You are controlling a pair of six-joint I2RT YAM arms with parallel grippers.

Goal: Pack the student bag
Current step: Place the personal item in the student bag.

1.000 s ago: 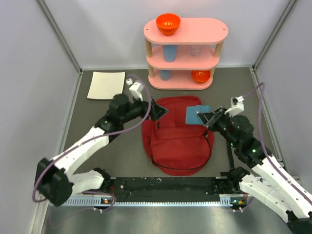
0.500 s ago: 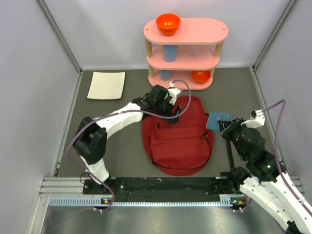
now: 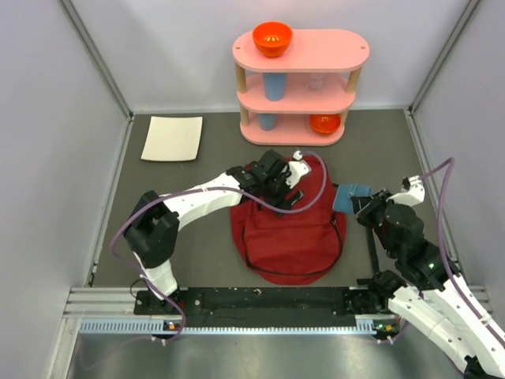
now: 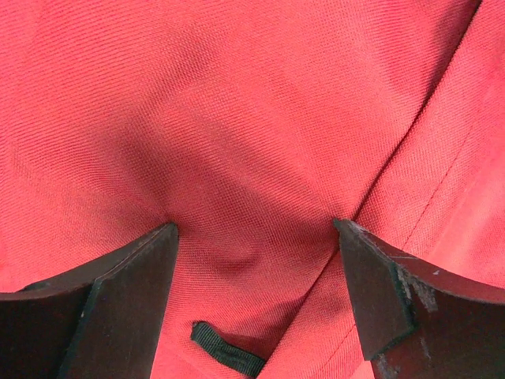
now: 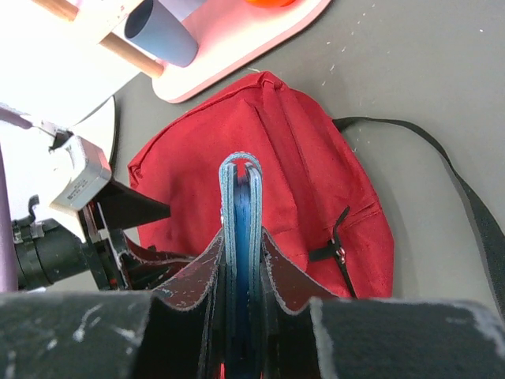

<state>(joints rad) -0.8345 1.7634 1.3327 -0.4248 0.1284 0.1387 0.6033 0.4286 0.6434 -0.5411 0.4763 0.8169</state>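
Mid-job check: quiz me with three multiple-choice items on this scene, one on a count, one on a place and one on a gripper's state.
1. How many orange bowls sit on the pink shelf? A one B two C three
2. The left gripper is: A over the student bag B at the shelf C parked by its base
3. The right gripper is: A open, empty B shut on a strap C shut on a blue flat item

B: one is on the top tier, one on the bottom.
A: red fabric fills its wrist view.
C: the fingers pinch its edge.

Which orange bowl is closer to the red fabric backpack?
The orange bowl on the bottom tier of the pink shelf; the other bowl sits on top.
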